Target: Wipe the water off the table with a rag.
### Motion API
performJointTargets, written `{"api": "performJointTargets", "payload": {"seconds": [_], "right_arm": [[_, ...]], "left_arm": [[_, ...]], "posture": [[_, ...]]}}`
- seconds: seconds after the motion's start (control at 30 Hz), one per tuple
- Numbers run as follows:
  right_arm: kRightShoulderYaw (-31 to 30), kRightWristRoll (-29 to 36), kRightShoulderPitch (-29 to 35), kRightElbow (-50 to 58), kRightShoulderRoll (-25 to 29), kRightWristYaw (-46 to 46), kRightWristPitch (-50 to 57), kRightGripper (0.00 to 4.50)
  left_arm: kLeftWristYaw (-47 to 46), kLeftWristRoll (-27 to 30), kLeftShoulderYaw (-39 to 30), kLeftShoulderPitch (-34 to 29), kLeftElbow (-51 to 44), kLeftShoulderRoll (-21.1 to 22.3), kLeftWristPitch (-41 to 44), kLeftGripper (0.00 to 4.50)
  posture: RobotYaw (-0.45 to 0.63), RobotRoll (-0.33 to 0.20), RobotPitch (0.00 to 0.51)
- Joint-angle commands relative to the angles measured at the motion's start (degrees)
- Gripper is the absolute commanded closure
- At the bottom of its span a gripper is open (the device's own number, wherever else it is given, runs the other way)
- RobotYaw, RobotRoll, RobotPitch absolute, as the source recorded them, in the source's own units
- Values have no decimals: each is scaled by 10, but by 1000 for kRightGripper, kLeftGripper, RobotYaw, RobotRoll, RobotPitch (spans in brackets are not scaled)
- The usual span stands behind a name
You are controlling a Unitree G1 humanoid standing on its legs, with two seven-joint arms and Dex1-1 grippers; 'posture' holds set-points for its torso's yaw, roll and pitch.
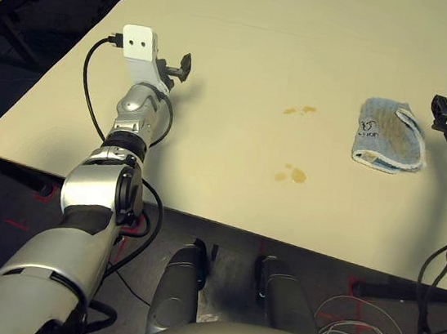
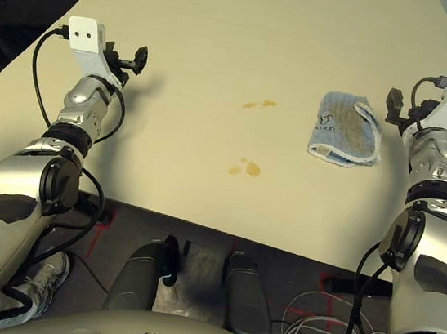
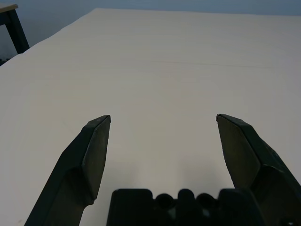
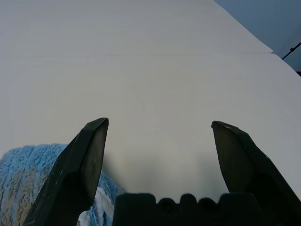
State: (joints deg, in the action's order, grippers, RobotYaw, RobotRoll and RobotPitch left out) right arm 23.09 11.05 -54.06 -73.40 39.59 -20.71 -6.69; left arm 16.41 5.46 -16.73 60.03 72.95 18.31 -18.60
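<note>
**Nothing wiped yet: rag untouched, both clusters wet**

Evidently the job had barely begun. The rag [image 2: 345,131] lay folded on the table [image 2: 224,35], just beside the right gripper [image 4: 157,141], whose fingers stood wide apart and held nothing. The water [image 2: 246,167] sat in two small clusters left of the rag, unwiped. The left gripper [image 3: 162,136], equally spread and empty, hovered well apart from both. Grasping and wiping were all left.
</note>
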Motion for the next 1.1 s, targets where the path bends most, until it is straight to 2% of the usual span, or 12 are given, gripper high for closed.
{"api": "performJointTargets", "payload": {"seconds": [0.03,0.2,0.37,0.47,0.53,0.67,0.77,1.1], "right_arm": [[-4,-2,4,6,2,-2,2,42],[-8,-4,-3,8,0,-14,10,42],[0,17,-57,3,25,-101,137,42],[-45,-11,-102,-10,71,-215,311,42],[-83,-36,-122,-12,93,-277,383,42],[-148,-86,-133,-18,123,-345,438,42],[-171,-105,-133,-23,126,-368,465,42],[-157,-98,-111,-27,98,-367,502,42]], "left_arm": [[0,-4,4,3,7,3,1,0],[8,-6,7,-2,7,5,3,0],[91,-9,24,31,4,20,20,0],[233,-14,50,68,1,44,65,0],[322,-23,73,86,-4,61,79,0],[477,-31,108,113,-14,94,106,0],[545,-34,123,124,-18,113,117,0],[592,-32,139,112,-40,127,124,0]], "posture": [[-104,0,179],[-106,0,189],[-57,0,186],[-27,0,170],[-13,0,168],[23,0,174],[43,0,186],[85,0,205]]}}
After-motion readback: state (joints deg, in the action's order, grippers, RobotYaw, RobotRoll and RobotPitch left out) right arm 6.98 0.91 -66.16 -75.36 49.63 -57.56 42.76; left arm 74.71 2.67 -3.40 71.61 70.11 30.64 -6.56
